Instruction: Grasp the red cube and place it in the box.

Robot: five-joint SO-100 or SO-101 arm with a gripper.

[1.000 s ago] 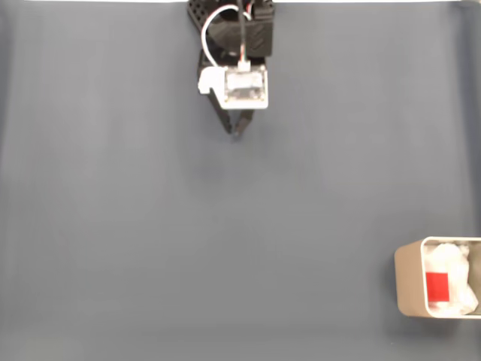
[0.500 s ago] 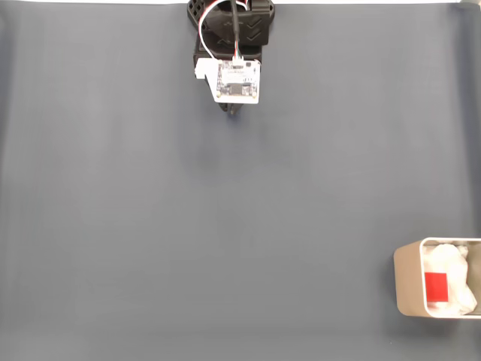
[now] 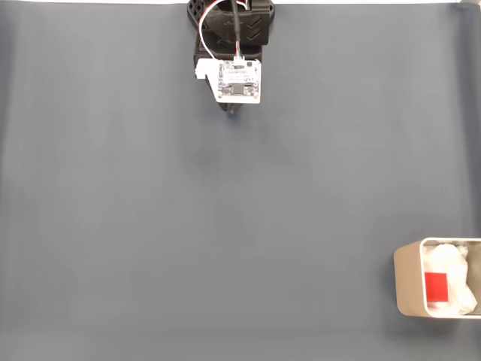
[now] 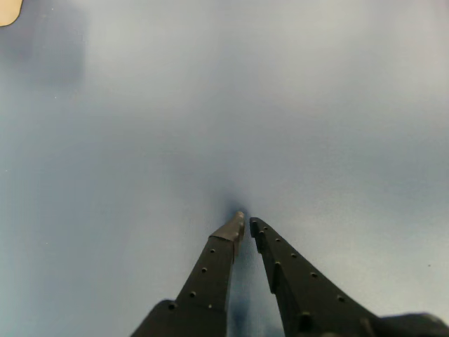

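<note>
Already the red cube (image 3: 437, 285) lies on the white lining inside the box (image 3: 406, 280), far from the empty claw (image 4: 243, 222) with its tips nearly together; it looks light, rigid and smooth, best pinched across 2 opposite flat faces.

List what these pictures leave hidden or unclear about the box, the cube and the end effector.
- Box: the fixed view's right edge cuts off its far side.
- Red cube: one face shows; the white lining hides how deep it sits.
- End effector: in the fixed view the white board covers it; in the wrist view its tips nearly meet, holding nothing.
</note>
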